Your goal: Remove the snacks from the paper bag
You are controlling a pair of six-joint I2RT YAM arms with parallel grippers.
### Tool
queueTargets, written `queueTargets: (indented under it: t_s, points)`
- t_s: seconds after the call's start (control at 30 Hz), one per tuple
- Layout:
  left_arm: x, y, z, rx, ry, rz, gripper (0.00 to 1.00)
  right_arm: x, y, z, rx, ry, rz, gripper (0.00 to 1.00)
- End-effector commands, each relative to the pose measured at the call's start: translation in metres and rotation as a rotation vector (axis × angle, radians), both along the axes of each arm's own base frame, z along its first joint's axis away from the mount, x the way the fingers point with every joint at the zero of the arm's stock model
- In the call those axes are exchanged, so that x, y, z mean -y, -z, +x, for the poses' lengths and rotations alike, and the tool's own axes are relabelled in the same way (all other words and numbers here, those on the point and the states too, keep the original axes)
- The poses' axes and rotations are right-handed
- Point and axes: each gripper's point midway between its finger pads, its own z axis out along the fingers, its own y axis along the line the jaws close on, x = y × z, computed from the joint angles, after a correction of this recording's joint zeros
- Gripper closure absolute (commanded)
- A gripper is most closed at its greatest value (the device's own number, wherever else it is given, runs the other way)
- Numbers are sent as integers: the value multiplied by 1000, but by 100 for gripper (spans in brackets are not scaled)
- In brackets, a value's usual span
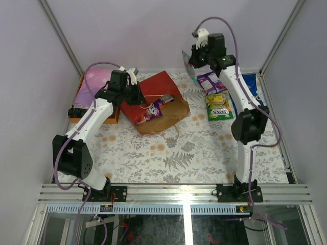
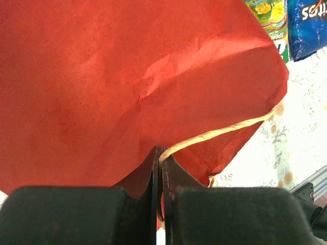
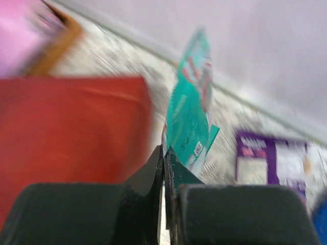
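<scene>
Right wrist view gives you what matters: the right gripper (image 3: pixel 164 153) is pinched shut on one end of a glossy teal snack packet (image 3: pixel 190 109), whose long axis stands up and away from the fingertips. The large red paper carrier bag (image 3: pixel 71 132) lies to its left, and a flat purple-and-white packet (image 3: pixel 271 161), already out, lies to its right, so the set-down looks rightward. The left gripper (image 2: pixel 161 155) is clamped on the bag's thin string handle (image 2: pixel 219 133).
</scene>
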Motion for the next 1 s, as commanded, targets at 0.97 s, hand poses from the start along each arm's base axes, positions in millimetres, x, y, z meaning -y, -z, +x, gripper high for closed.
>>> queueTargets:
  t_s: [0.97]
  points:
    - [-4, -32, -7, 95, 5, 10, 100, -139, -60, -72, -352, -276, 657, 100]
